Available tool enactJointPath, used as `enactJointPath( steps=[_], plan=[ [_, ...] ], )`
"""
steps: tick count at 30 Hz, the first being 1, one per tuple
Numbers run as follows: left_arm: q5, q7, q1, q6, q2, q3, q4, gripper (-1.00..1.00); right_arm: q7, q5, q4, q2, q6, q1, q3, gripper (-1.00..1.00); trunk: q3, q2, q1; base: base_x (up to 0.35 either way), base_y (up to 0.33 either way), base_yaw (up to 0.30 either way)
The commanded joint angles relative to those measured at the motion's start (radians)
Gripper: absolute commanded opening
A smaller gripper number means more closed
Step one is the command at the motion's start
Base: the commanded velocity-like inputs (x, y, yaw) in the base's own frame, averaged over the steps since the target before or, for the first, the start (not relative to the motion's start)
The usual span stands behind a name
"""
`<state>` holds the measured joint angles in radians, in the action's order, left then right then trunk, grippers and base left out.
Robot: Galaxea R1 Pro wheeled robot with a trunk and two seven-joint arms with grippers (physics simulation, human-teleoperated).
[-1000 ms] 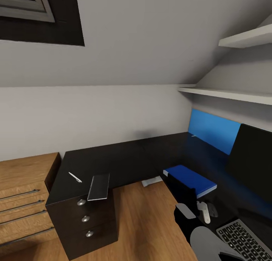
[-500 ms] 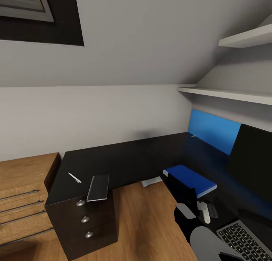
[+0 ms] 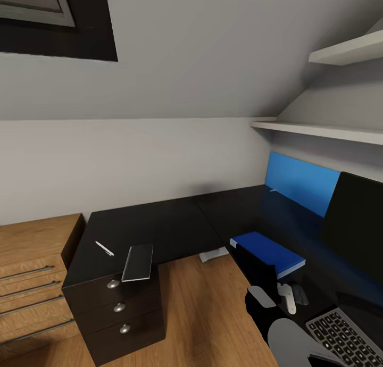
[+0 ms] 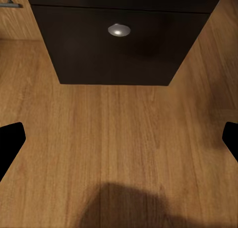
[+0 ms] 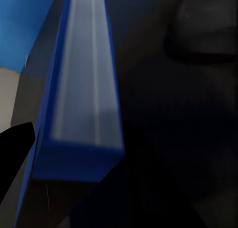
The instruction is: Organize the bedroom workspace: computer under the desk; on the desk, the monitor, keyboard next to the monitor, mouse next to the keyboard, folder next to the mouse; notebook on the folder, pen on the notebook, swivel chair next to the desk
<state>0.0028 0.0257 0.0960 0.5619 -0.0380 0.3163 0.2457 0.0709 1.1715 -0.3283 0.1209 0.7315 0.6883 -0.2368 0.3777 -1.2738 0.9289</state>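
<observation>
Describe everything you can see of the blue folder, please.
The folder is a flat, bright blue rectangular binder. It lies closed and level on the black top of the desk, near its inner edge, in front of the monitor and apart from the keyboard. In the right wrist view its long side shows a pale band of white page edges between the blue covers. Nothing rests on it. A dark part of the robot's arm overlaps its near corner in the head view; contact cannot be judged.
</observation>
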Motion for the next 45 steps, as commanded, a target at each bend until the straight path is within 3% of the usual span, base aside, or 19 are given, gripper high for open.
enactJointPath(
  steps=[1,9,19,45],
  plan=[
    [0.0,0.003,0.001,0.003,0.0,0.003,0.0,1.0,0.006,-0.003,-0.002,0.0,0.002,0.0,0.001,-1.0,0.004,-0.008,0.004,0.0,0.0,0.0],
    [0.0,0.003,0.001,0.003,0.0,0.003,0.0,1.0,0.006,-0.003,-0.002,0.0,0.002,0.0,0.001,-1.0,0.004,-0.008,0.004,0.0,0.0,0.0],
    [0.0,0.003,0.001,0.003,0.0,0.003,0.0,1.0,0.006,-0.003,-0.002,0.0,0.002,0.0,0.001,-1.0,0.036,-0.078,0.042,0.0,0.0,0.0],
    [0.0,0.003,0.001,0.003,0.0,0.003,0.0,1.0,0.007,-0.003,-0.002,0.0,0.002,0.0,0.001,-1.0,0.036,-0.078,0.042,0.0,0.0,0.0]
  ],
)
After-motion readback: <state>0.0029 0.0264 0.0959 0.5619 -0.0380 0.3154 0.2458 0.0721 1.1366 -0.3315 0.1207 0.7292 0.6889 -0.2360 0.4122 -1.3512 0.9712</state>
